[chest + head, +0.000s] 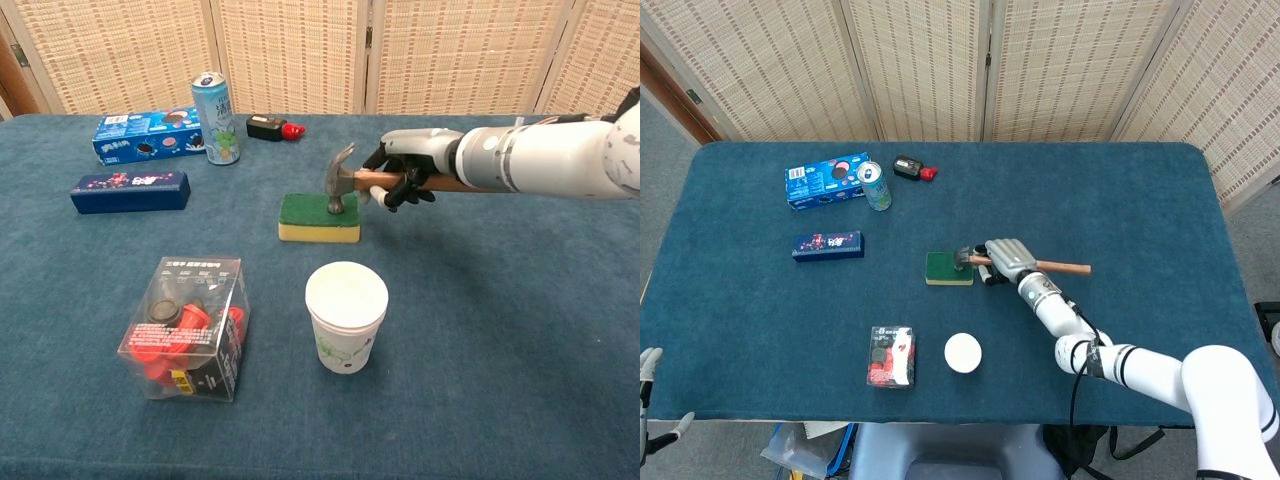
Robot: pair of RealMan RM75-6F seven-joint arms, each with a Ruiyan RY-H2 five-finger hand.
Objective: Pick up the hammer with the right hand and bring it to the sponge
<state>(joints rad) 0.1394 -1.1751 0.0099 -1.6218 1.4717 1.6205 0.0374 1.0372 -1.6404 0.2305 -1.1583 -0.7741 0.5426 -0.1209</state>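
The printing on the boxes, can and cup is too small to read.

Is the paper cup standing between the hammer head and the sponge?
No. The paper cup stands nearer the camera than the sponge; the hammer head is directly over the sponge.
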